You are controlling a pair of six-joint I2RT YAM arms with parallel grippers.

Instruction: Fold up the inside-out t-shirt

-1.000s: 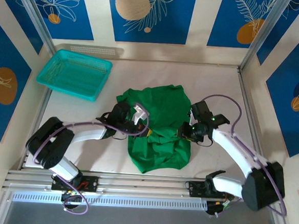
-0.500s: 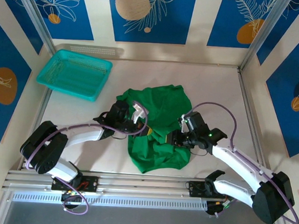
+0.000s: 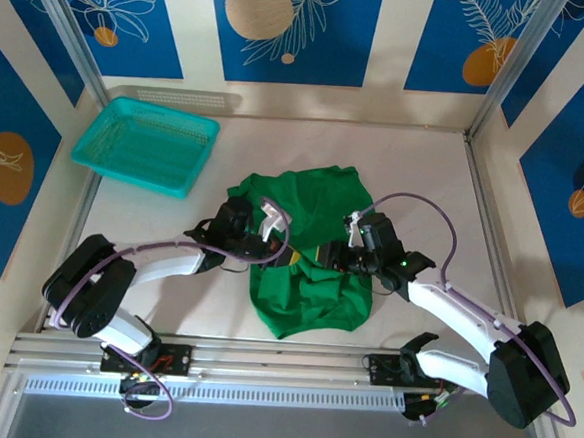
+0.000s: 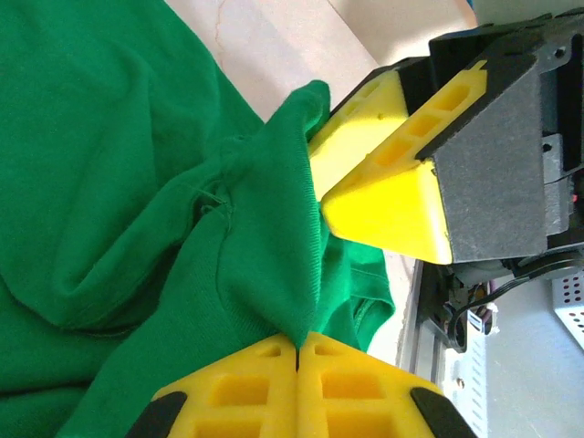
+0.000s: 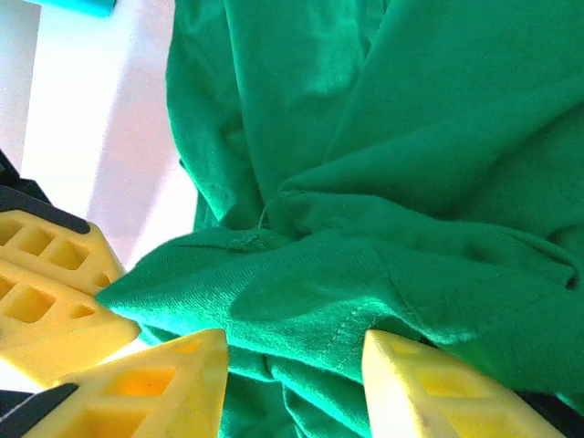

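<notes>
The inside-out t-shirt (image 3: 313,208) lies crumpled and bright green in the middle of the table. My left gripper (image 3: 291,260) is at the shirt's left-centre. In the left wrist view it (image 4: 297,345) is shut on a raised fold of the green cloth (image 4: 274,246). My right gripper (image 3: 319,256) sits just to its right, over the shirt. In the right wrist view it (image 5: 297,379) stands open, with a seamed fold of the t-shirt (image 5: 365,274) lying across the gap between its yellow fingers (image 5: 164,383). The two grippers are almost touching.
A teal mesh basket (image 3: 147,144) stands at the back left. Bare table surrounds the shirt, with side frames on the right (image 3: 487,223) and left. A metal rail (image 3: 262,362) runs along the near edge, by the arm bases.
My right gripper has moved left across the shirt until it is close to my left gripper. The left gripper has stayed put, shut on its fold.
</notes>
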